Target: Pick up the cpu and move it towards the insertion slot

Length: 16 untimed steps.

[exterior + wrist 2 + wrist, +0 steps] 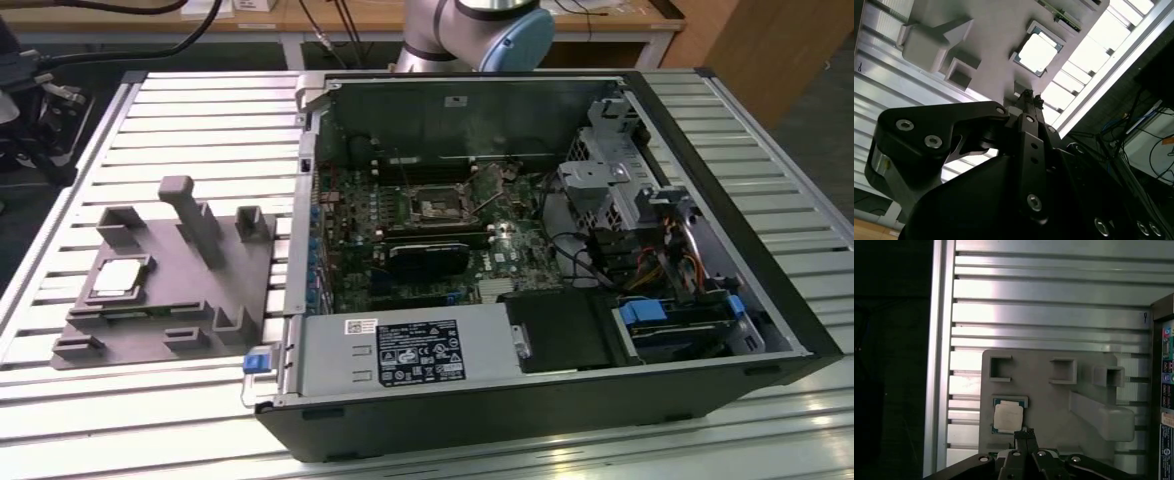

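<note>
The cpu lies flat, silvery top up, in a recess of the grey plastic tray on the exterior view's left. Both wrist views look down on it from well above: the cpu sits just beyond my gripper's tips. My gripper hangs over the tray with its dark fingers pressed together and nothing between them, clear of the chip. The insertion slot is the square socket with a metal bracket on the motherboard inside the open computer case.
The tray has a tall upright post and smaller blocks near the cpu. The case's wall borders the tray. A black card, cables and a power supply crowd the case. Everything rests on a slatted aluminium table.
</note>
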Tool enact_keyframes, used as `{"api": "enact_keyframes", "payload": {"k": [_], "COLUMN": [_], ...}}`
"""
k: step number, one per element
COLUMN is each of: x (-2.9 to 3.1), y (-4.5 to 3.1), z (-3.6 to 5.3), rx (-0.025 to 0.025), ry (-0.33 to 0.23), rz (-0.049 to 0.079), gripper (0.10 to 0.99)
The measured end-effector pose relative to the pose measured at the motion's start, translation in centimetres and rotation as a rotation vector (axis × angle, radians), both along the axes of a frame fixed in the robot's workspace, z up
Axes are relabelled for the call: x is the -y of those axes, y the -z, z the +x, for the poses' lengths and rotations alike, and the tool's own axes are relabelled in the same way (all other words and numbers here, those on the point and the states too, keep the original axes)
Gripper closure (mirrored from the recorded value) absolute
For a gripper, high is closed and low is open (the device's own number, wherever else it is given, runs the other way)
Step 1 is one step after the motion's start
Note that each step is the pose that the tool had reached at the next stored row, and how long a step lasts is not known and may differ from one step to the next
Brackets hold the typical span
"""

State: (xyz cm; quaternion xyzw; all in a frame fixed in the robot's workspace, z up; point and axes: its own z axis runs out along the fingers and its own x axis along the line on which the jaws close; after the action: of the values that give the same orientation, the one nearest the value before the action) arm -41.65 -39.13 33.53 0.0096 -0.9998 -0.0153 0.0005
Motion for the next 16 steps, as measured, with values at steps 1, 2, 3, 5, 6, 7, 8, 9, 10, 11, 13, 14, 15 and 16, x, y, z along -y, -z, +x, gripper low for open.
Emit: {"api": "enact_keyframes", "payload": {"k": [1, 2, 3, 5, 6, 7, 8, 9, 10, 11, 13, 14, 15, 16], "x": [0.0, 0.0, 0.0, 0.0, 0.0, 0.0, 0.0, 0.0, 0.0, 0.0, 0.0, 0.0, 0.0, 0.0], "y": [0.06, 0.13, 0.19, 0.31, 0.38, 0.44, 0.51, 0.57, 0.63, 0.7, 0.82, 0.88, 0.94, 1.0], "z": [0.0, -0.01, -0.02, -0.03, -0.04, -0.05, -0.05, -0.06, -0.06, -0.07, -0.07, -0.08, -0.08, -0.08], "rx": [0.0, 0.0, 0.0001, 0.0, 0.0001, 0.0, 0.0001, 0.0, 0.0, 0.0001, 0.0, 0.0, 0.0, 0.0], "ry": [0.0, 0.0, 0.0, 0.0, 0.0, 0.0, 0.0, 0.0, 0.0, 0.0, 0.0, 0.0, 0.0, 0.0], "rz": [0.0, -0.001, -0.001, -0.001, -0.002, -0.002, -0.002, -0.002, -0.003, -0.003, -0.003, -0.004, -0.004, -0.004], "gripper": [0.98, 0.98, 0.98, 0.98, 0.98, 0.98, 0.98, 0.98, 0.98, 0.98, 0.98, 0.98, 0.98, 0.98]}}
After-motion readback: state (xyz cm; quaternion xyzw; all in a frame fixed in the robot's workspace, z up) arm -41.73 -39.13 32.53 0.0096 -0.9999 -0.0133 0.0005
